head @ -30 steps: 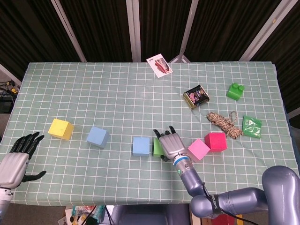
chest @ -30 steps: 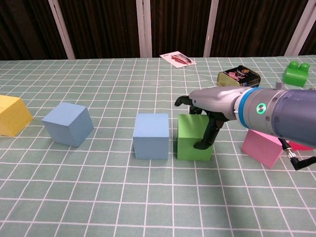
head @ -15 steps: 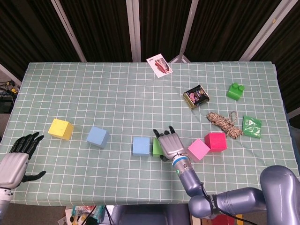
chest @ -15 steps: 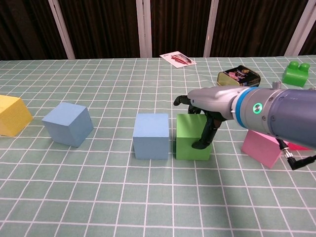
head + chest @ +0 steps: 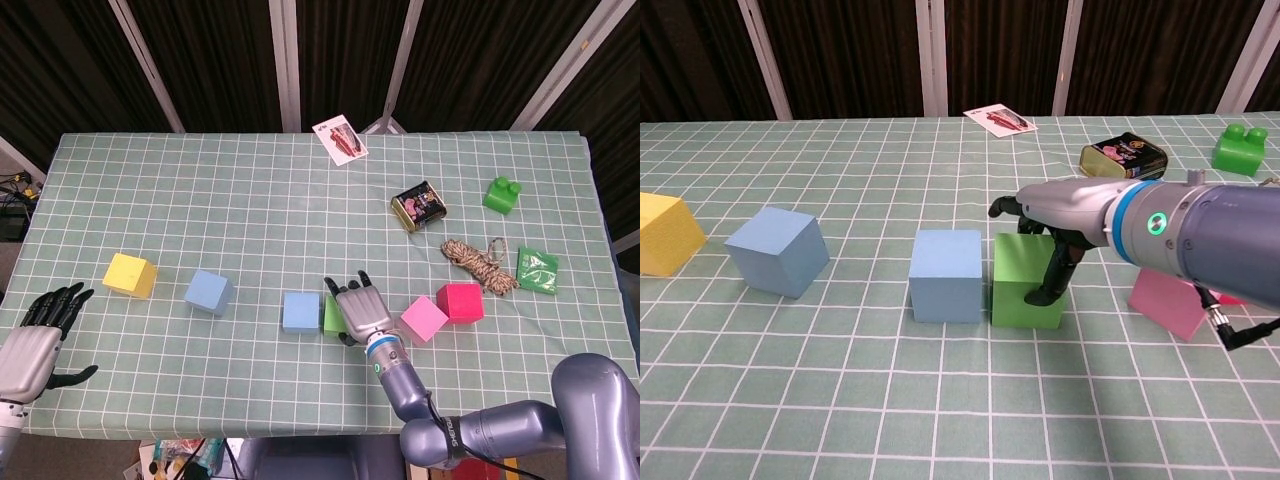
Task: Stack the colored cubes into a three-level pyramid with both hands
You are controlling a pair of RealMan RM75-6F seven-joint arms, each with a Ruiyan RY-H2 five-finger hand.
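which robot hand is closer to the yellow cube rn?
Left. The left robot hand is open at the table's near-left edge, below and left of the yellow cube, not touching it. The right robot hand is far across the table, gripping the green cube.

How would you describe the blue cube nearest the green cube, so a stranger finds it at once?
On the checked tablecloth, find the right hand on the green cube. The blue cube stands just left of it, squarer to the grid than the other, turned blue cube further left.
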